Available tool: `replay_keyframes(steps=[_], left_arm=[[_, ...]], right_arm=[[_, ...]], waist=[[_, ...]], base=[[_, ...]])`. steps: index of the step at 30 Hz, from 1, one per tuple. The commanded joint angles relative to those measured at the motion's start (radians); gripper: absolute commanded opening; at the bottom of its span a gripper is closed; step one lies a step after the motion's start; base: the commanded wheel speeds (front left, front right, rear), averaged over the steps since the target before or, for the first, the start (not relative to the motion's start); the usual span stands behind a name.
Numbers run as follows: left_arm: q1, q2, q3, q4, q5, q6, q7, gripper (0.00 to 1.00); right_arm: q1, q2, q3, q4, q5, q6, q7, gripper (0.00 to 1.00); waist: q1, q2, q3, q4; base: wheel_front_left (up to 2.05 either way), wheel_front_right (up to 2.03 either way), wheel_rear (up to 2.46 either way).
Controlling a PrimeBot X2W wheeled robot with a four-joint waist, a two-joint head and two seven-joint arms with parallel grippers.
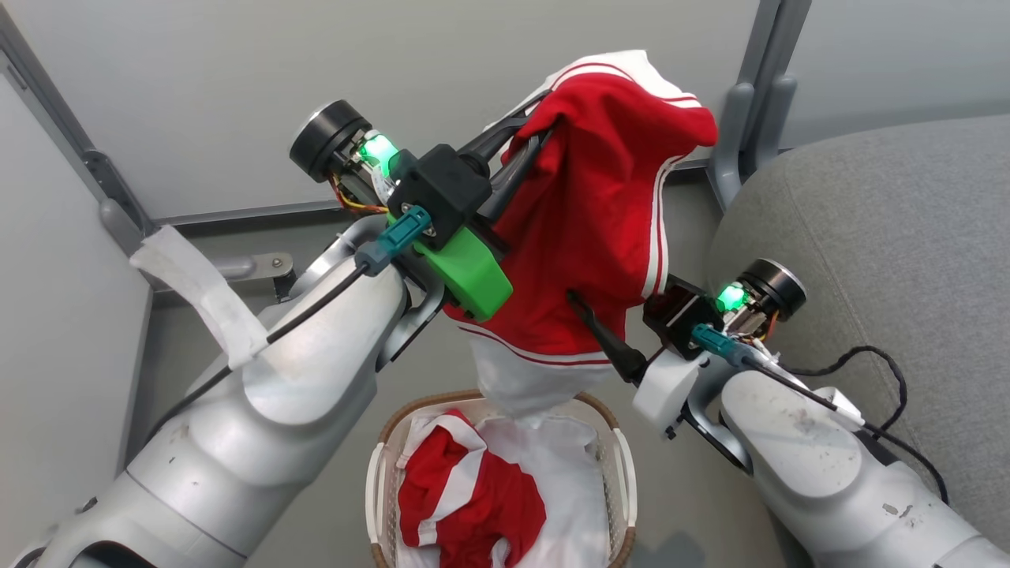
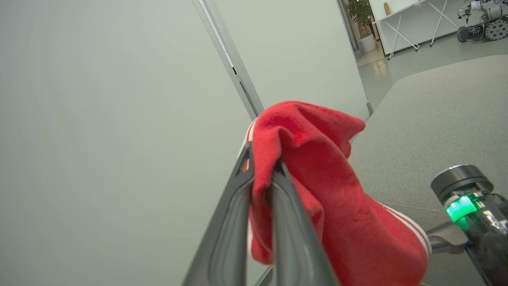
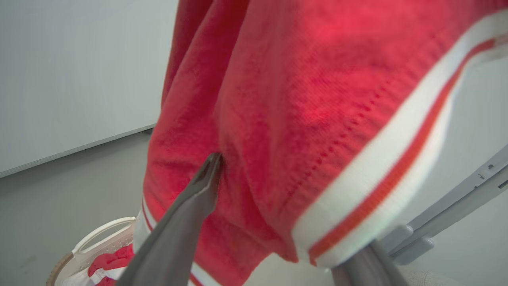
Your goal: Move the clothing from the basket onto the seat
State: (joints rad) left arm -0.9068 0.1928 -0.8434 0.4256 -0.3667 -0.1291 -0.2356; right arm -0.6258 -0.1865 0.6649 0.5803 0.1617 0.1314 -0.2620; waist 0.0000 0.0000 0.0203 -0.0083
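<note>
High above the basket, my left gripper (image 1: pixel 533 118) (image 2: pixel 264 159) is shut on a fold of red clothing (image 1: pixel 600 221) (image 2: pixel 329 198). This garment with white stripes hangs down, and its white lower part reaches the basket (image 1: pixel 601 410). A second piece of red and white clothing (image 1: pixel 465 505) lies inside the basket on a white liner cloth (image 1: pixel 572 473). My right gripper (image 3: pixel 285 198) stands open with the hanging fabric (image 3: pixel 301 99) between its fingers (image 3: pixel 190 206). One of these fingers is mostly covered by the hem. The grey seat (image 1: pixel 868 237) (image 2: pixel 436 119) lies to the right.
Pale partition walls stand behind, with a grey metal post and foot (image 1: pixel 750 118) next to the seat. A black cable (image 1: pixel 892 379) trails over the seat's edge. The basket's handle (image 3: pixel 99 242) shows low in the right wrist view. A table and another robot (image 2: pixel 480 20) stand far off.
</note>
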Motion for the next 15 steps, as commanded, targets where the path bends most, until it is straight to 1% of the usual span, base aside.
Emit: replay_keyframes(steps=[1,3,4,5,6,7,12,15], left_arm=[[0.020,-0.003,-0.002,-0.006,-0.005,0.000,-0.001,0.00],[0.024,-0.004,-0.006,-0.014,-0.010,0.000,0.000,0.00],[0.028,-0.004,-0.007,-0.017,-0.013,0.001,0.001,0.00],[0.033,-0.005,-0.009,-0.020,-0.016,0.001,0.002,0.00],[0.039,-0.005,-0.010,-0.021,-0.019,0.003,0.003,0.00],[0.046,-0.004,-0.009,-0.023,-0.026,0.008,0.005,0.00],[0.074,0.016,0.005,-0.014,-0.045,0.025,0.009,0.00],[0.098,0.036,0.018,0.000,-0.058,0.037,0.006,0.00]], right_arm=[[-0.023,-0.005,0.028,0.014,0.020,-0.001,-0.005,1.00],[-0.044,0.000,0.078,0.040,0.049,-0.001,-0.005,1.00],[-0.057,0.004,0.108,0.056,0.069,-0.001,-0.005,0.72],[-0.068,0.005,0.134,0.070,0.083,-0.001,-0.005,0.48],[-0.084,0.005,0.164,0.083,0.097,-0.001,-0.005,0.21],[-0.105,0.008,0.206,0.093,0.127,-0.001,-0.005,0.00],[-0.123,-0.006,0.232,0.057,0.173,-0.001,-0.005,0.00],[-0.118,-0.019,0.209,0.007,0.174,-0.001,-0.005,0.00]], waist=[[0.0000,0.0000,-0.002,0.003],[0.0000,0.0000,-0.004,0.006],[0.0000,0.0000,-0.005,0.008],[0.0000,0.0000,-0.006,0.010],[0.0000,0.0000,-0.007,0.014],[0.0000,0.0000,-0.007,0.019],[0.0000,0.0000,-0.006,0.028],[0.0000,0.0000,-0.003,0.026]], base=[[0.00,0.00,0.00],[0.00,0.00,0.00],[0.00,0.00,0.00],[0.00,0.00,0.00],[0.00,0.00,0.00],[0.00,0.00,0.00],[0.00,0.00,0.00],[0.00,0.00,0.00]])
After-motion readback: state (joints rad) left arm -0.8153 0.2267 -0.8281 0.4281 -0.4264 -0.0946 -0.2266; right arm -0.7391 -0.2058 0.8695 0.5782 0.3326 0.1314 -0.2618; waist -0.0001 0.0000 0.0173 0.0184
